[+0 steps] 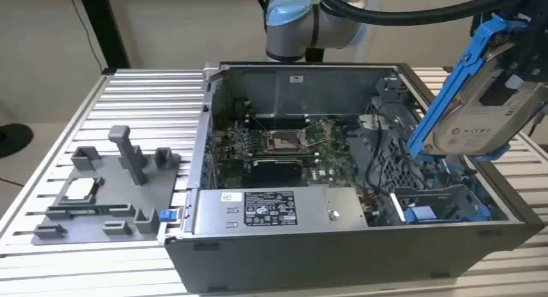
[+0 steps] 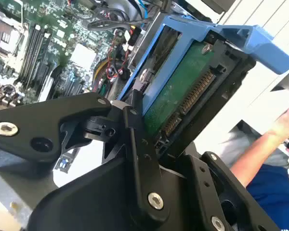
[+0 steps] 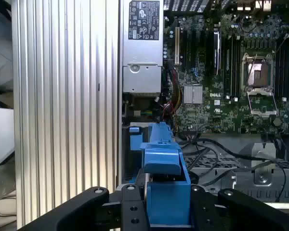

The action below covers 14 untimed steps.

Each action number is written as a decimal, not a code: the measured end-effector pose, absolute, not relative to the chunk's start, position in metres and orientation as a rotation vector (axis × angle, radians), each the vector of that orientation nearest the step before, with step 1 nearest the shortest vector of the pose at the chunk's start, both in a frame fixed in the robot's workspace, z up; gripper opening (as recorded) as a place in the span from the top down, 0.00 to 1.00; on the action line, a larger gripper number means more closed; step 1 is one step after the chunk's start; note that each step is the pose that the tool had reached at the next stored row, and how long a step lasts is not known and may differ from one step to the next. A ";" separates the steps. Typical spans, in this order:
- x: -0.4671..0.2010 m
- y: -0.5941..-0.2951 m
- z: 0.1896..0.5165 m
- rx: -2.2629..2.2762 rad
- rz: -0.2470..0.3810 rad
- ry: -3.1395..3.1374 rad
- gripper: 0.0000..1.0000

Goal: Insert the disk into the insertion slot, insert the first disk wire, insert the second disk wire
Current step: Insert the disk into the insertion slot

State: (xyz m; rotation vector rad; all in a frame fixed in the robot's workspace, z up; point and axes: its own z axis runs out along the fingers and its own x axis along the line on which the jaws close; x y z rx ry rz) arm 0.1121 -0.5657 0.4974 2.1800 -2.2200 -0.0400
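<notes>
1. The gripper (image 3: 166,209) pinches the disk (image 1: 479,111) by its blue frame; in both wrist views a black finger (image 2: 135,139) presses on each long side, the jaws spread just to the frame's width.
2. The disk hangs tilted above the slot (image 1: 450,201), at the exterior view's right end of the open case (image 1: 342,265), and apart from it; its green circuit side and connector face the second wrist view.
3. In the exterior view the gripper is cut off at the picture's edge; the disk hides part of the case's right-hand rim; the slot's inside is hard to make out among black cables (image 1: 376,162).
4. In the case lie the board (image 1: 291,143) and the labelled power supply (image 1: 265,210); the case stands on a ribbed metal table (image 1: 145,92), with a grey tray (image 1: 102,201) beside it at the exterior view's left; a pale wall (image 1: 43,27) stands behind; a person's arm (image 2: 274,132) shows in the second wrist view.
</notes>
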 end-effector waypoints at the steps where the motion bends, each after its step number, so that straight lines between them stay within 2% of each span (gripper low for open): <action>1: 0.112 -0.566 0.497 2.180 -0.040 -2.220 1.00; 14: 0.112 -0.569 0.497 2.180 -0.040 -2.220 1.00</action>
